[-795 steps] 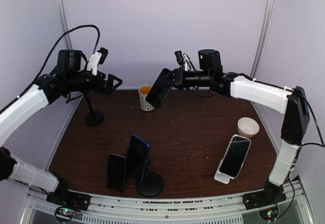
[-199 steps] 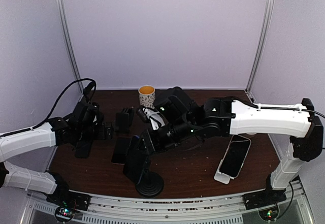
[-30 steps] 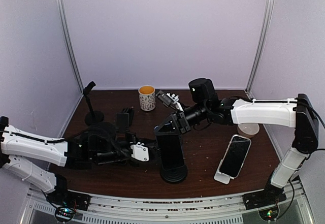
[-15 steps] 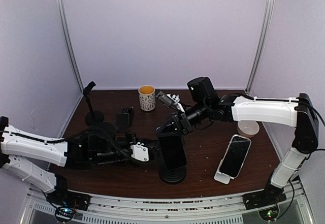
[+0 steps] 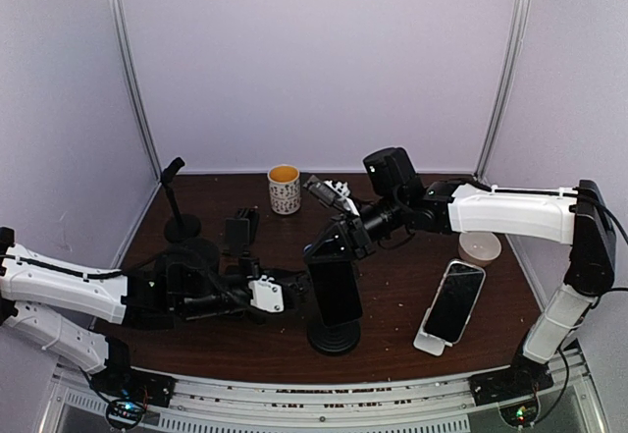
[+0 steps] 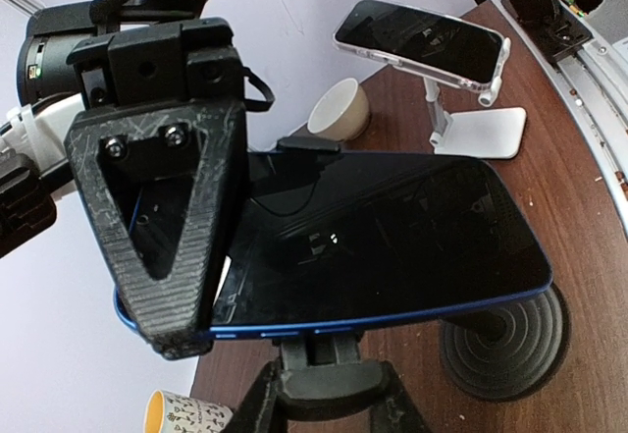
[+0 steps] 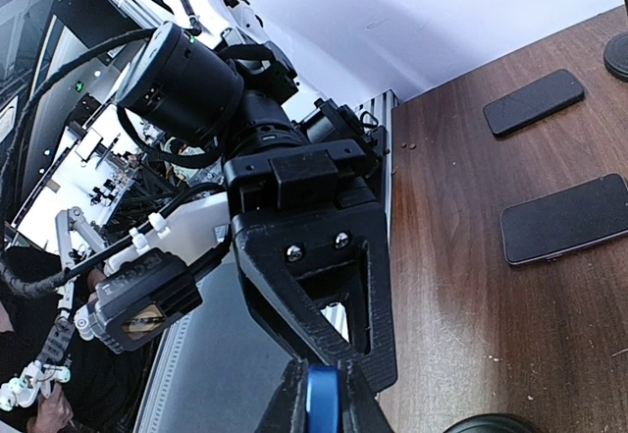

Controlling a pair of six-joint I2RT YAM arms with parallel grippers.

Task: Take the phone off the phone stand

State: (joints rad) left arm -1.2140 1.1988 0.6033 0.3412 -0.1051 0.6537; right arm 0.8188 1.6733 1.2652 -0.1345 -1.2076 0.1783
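Shifted rightward, the blue-edged, dark-screened phone (image 6: 392, 227) sits pinched by right pincer (image 7: 322, 401) while left pincer (image 6: 319, 384) clamps stand (image 5: 334, 337).

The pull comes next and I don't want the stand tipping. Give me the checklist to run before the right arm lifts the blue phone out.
1. Right fingers shut on the end of the phone: ok.
2. Left fingers shut on the stand under the phone, bracing it: ok.
3. Base flat on the table: ok.
4. Phone free of the clamp: not ok, the clamp sits over its edge.
5. How tightly the clamp holds: cannot tell.
6. Room above the phone: ok; the mug and second phone stand apart.
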